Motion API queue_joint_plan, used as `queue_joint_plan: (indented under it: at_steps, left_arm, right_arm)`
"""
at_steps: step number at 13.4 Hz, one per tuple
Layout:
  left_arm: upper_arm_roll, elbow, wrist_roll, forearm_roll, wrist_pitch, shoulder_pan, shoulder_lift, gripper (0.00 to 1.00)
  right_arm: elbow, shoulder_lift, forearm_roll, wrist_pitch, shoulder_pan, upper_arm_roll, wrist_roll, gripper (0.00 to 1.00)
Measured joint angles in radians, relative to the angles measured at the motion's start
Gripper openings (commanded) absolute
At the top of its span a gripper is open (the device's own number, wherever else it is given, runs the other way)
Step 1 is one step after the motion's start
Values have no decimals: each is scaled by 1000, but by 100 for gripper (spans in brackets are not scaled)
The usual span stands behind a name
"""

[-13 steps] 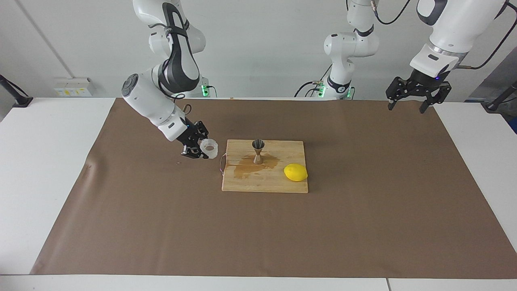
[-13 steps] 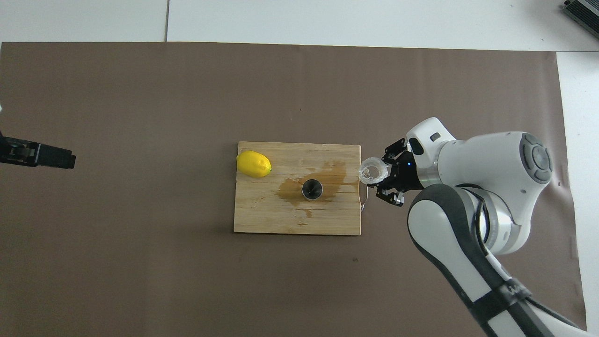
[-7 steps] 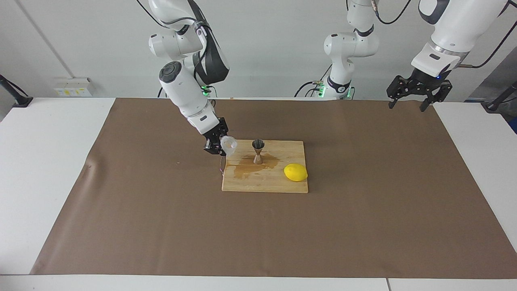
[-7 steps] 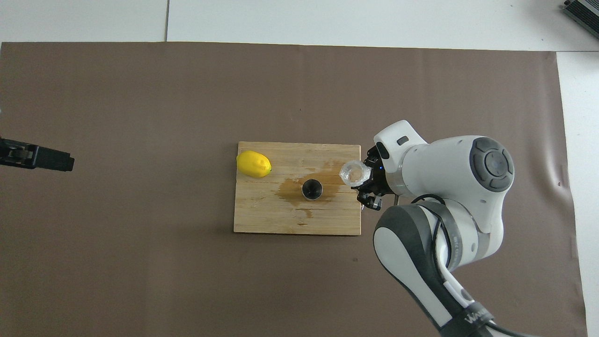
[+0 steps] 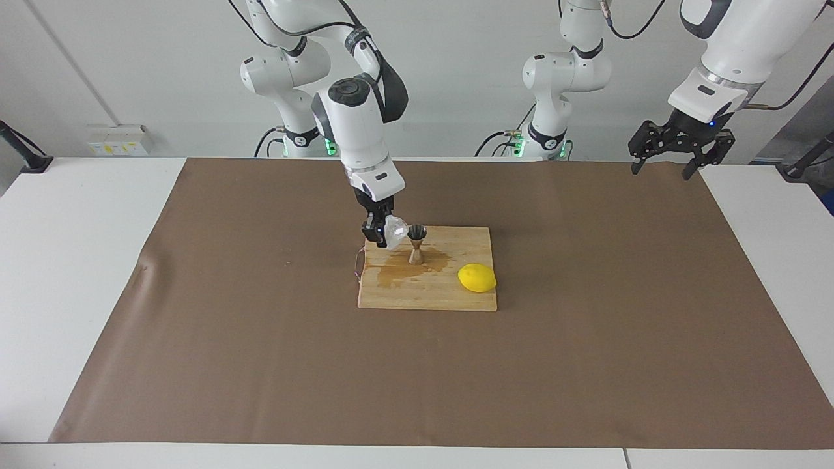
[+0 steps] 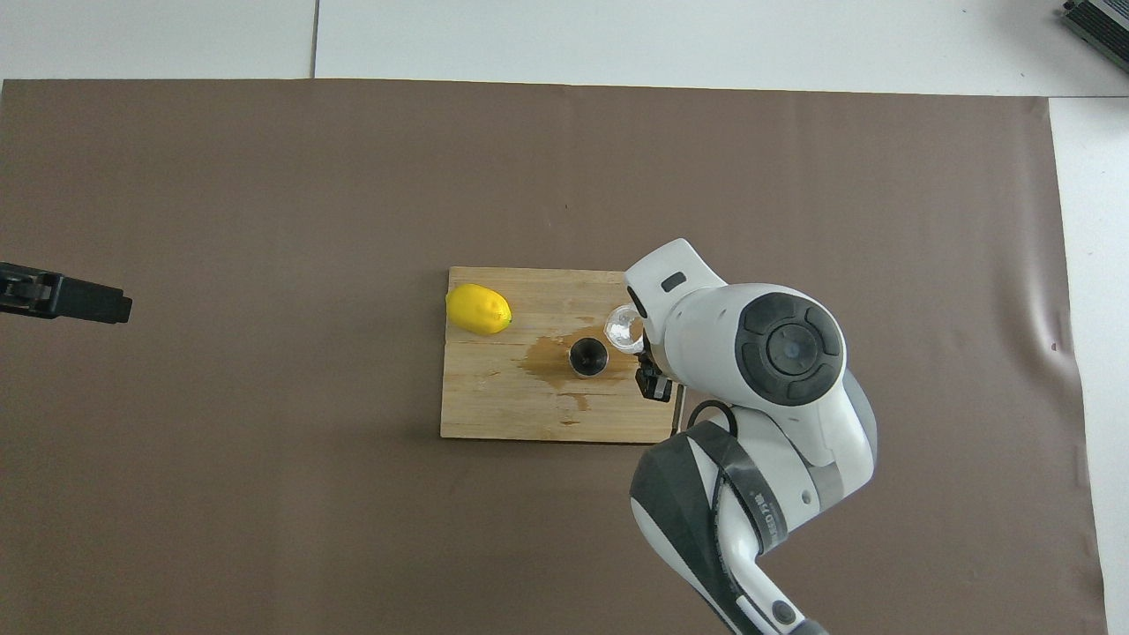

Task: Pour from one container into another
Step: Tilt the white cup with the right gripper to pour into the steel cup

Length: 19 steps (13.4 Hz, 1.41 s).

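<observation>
Board (image 5: 427,286): wooden, mid-mat; the landmark for all below. A brown wet stain spreads on it around the jigger's foot.
Lemon (image 5: 477,278): on the board, at its left-arm end; not part of the job.
My right gripper (image 5: 381,236): over the board's right-arm end, clenched on the cup.
My left gripper (image 5: 672,146): released, jaws apart, well off the board at the mat's edge; that arm waits.
Cup (image 5: 395,230): tipped, mouth toward the jigger, lip just beside its rim. Contents: cannot tell.
Jigger (image 5: 416,243): upright on the board, long axis vertical. Fill level: cannot tell.
Key relation: jigger lies just toward the left-arm end from my cup; right arm is nearer.
</observation>
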Motion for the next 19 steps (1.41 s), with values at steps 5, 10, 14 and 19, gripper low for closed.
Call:
queue_joint_plan:
  at_steps: [5, 10, 14, 19]
  left_arm:
    - [0, 0, 0, 0, 0, 0, 2, 100]
    - [0, 0, -15, -1, 0, 0, 5, 100]
    - [0, 1, -18, -3, 0, 0, 7, 100]
    - [0, 2, -19, -6, 0, 0, 7, 100]
  right_arm:
    - [1, 7, -122, -19, 36, 0, 22, 31]
    - [5, 7, -261, -23, 70, 0, 22, 31]
    - [9, 7, -337, -23, 79, 0, 22, 31]
    - [12, 7, -423, -23, 103, 1, 22, 31]
